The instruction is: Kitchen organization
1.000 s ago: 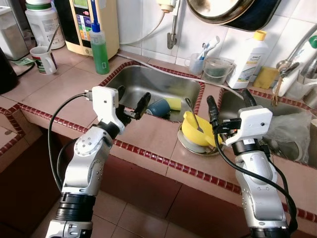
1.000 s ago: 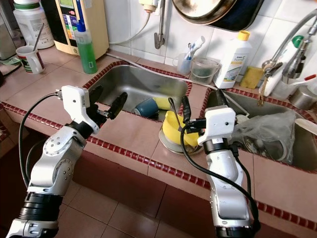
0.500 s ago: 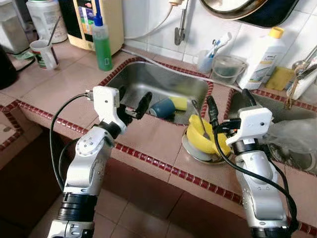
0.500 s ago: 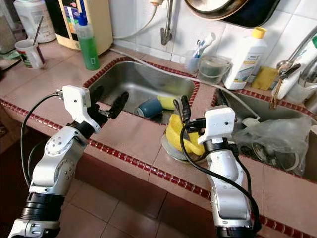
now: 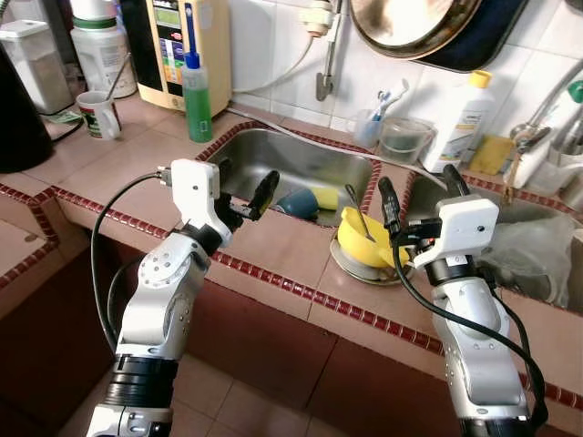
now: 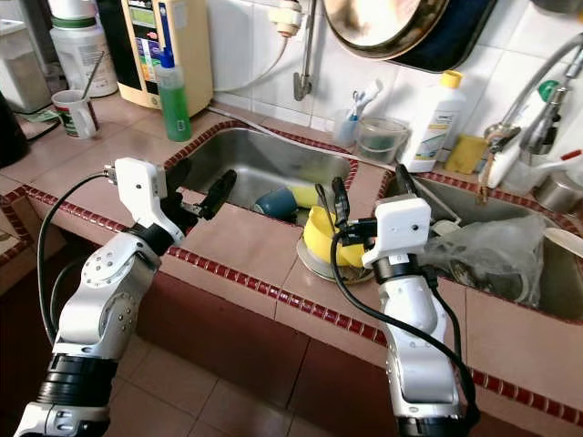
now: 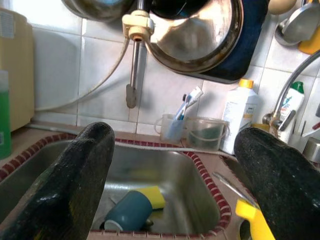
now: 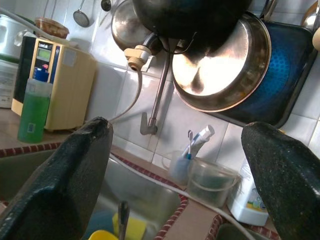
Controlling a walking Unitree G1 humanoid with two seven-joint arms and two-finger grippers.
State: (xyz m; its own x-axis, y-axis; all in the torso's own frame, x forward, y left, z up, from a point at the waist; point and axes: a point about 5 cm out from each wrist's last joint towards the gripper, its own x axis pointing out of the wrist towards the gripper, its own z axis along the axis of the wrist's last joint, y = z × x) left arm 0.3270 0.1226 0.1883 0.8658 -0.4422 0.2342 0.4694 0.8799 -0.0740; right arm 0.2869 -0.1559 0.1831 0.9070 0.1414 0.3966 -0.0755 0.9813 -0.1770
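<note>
Right gripper (image 5: 414, 196) spread wide and empty, nearer of the two to the yellow plastic bowl (image 5: 363, 242) at its 9 o'clock, sitting on the tiled counter (image 5: 273, 246). Metal spoon (image 5: 357, 210) inside, handle leaning toward 12. Left gripper (image 5: 244, 185) likewise wide, bowl well off at 3.

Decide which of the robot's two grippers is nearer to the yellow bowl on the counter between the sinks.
Right. The right gripper hovers open just beside the yellow bowl, by its right edge. The left gripper is open over the near edge of the left sink, well away from it.
</note>
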